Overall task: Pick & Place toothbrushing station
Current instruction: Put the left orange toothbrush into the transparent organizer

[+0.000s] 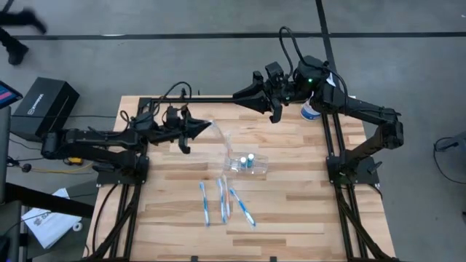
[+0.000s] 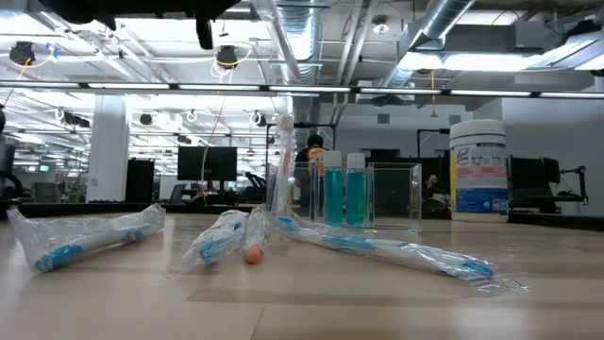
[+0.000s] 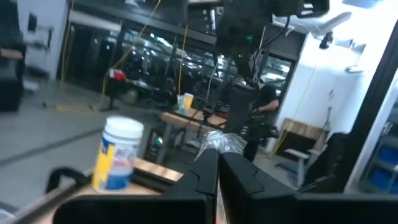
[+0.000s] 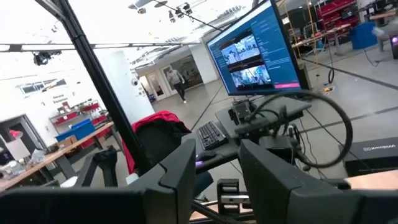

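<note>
Toothbrushing station point(image 1: 247, 163) stands a little toward 12 o'clock from the middle of the wooden surface point(image 1: 291, 211). It is a clear plastic holder with thin square walls, and in the low view point(image 2: 392, 196) the room shows through it. Two slim bottles point(image 2: 343, 190) of blue-green liquid with pale caps stand upright in it.

Three toothbrushes point(image 1: 222, 200), blue with white, lie toward 6 o'clock from the station, each in a crinkled transparent wrapper. Only the low view shows the wrinkles of the wrappers point(image 2: 90, 236) and a small orange tip point(image 2: 253, 254). A white round canister point(image 2: 478, 170) with a blue label stands at 2 o'clock near the surface's edge.

The left pincer point(image 1: 198, 129) is above the surface toward 10 o'clock. Its fingers are together, clamped on a crumpled piece of clear film point(image 3: 222, 142); the left wrist view shows this best. The right pincer point(image 1: 240, 94) is raised at 12 o'clock, and its fingers point(image 4: 180, 171) stand apart with nothing between them.
</note>
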Available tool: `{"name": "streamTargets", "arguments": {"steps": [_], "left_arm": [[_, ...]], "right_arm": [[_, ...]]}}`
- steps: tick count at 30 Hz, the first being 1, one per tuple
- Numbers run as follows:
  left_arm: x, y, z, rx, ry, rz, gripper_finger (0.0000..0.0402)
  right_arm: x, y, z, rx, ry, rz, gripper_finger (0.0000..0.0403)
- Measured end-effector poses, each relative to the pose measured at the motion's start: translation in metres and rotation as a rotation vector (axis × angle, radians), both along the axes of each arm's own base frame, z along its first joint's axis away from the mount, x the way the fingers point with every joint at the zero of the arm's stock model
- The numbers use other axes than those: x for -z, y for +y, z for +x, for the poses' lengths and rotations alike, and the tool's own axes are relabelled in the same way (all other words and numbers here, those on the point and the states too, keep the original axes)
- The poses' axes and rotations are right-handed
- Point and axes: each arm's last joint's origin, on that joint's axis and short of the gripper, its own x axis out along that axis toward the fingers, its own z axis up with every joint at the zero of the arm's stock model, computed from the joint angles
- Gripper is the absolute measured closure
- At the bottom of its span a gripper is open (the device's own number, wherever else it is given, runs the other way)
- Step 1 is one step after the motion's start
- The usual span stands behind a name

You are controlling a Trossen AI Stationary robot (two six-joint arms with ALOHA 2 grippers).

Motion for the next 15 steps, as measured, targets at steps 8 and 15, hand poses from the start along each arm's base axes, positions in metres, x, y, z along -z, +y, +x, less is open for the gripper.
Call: {"name": "streamTargets", "arguments": {"steps": [8, 15], "left_arm": [[0.023, 0.004, 0.029, 0.01, 0.133, 0.035, 0.0401], [0.043, -0.001, 0.045, 0.047, 0.215, 0.042, 0.0401]], "right_arm": [[0.0, -0.003, -0.001, 0.002, 0.011, 0.048, 0.0285], [0.0, -0.004, -0.001, 0.003, 0.016, 0.068, 0.0285]]}}
